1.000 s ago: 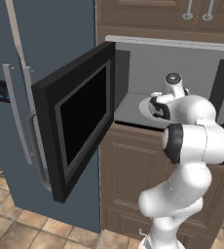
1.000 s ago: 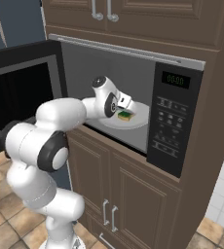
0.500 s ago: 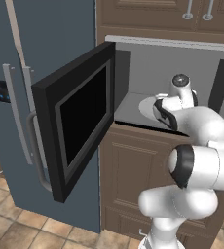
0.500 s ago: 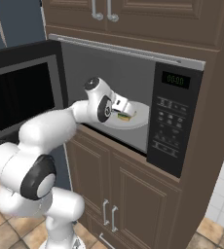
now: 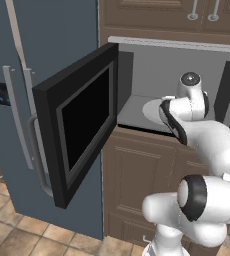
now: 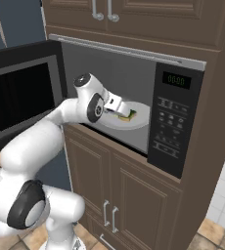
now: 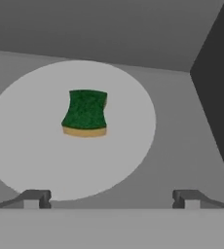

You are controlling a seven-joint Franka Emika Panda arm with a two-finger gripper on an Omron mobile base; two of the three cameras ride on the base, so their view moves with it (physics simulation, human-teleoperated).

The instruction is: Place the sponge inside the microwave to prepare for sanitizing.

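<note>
Green-topped sponge [image 7: 85, 113] on white plate [image 7: 26, 146], inside open microwave [image 6: 178, 122]

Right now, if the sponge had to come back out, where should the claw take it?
Across its two long side edges, coming straight down. The sponge lies flat, green side up, alone on the white plate, so its thin sides are free. The open claw stands clear of it, toward the door opening.

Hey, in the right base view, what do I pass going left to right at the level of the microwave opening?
Open microwave door → robot's wrist and gripper → sponge on the white plate → button panel.
</note>
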